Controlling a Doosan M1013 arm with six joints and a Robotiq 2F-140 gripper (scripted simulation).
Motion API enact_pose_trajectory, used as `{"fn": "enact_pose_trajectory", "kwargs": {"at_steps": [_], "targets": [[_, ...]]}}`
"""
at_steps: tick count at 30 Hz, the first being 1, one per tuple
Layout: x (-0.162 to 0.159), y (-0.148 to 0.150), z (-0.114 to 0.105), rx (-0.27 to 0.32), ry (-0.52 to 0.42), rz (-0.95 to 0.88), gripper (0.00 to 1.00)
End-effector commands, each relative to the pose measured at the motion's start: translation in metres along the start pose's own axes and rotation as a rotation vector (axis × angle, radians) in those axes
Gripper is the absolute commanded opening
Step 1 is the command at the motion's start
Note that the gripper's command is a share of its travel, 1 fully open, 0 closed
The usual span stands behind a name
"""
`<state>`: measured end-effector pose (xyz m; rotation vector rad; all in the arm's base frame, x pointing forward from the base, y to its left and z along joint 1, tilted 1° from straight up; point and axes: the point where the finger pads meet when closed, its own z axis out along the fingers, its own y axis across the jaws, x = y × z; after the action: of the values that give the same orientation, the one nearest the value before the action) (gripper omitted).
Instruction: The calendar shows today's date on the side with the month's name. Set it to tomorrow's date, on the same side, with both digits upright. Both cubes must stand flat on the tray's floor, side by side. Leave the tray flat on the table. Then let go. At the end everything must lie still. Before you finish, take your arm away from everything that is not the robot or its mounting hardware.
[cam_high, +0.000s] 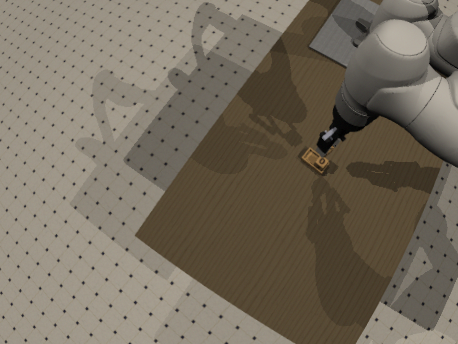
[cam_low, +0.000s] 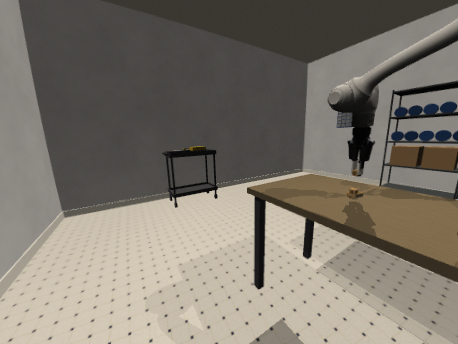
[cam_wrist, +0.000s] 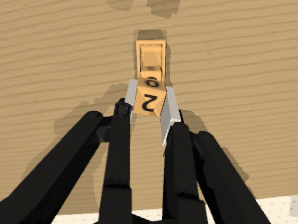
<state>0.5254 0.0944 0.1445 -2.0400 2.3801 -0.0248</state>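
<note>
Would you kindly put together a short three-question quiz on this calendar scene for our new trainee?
1. True or false: the hand is shut on a cube that shows a 2.
2. Multiple choice: where is the held cube in relation to the tray? A) resting on the tray's floor B) in the air above the tray C) lying on the table far from the tray
3. Short answer: how many cubes sit in the tray now?

Key:
1. True.
2. B. The exterior view shows the hand well above the table.
3. One; it sits at one end, and the slot beside it is free.
</note>
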Motion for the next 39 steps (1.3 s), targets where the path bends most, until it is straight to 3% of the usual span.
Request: {"fn": "enact_pose_trajectory", "kwargs": {"at_steps": [1,26,39], "targets": [[0.015,-0.002,-0.001,-0.004,-0.015,-0.166,0.16],[0.02,-0.003,0.002,-0.004,-0.016,-0.227,0.16],[0.02,-0.003,0.04,-0.004,-0.016,-0.227,0.16]]}}
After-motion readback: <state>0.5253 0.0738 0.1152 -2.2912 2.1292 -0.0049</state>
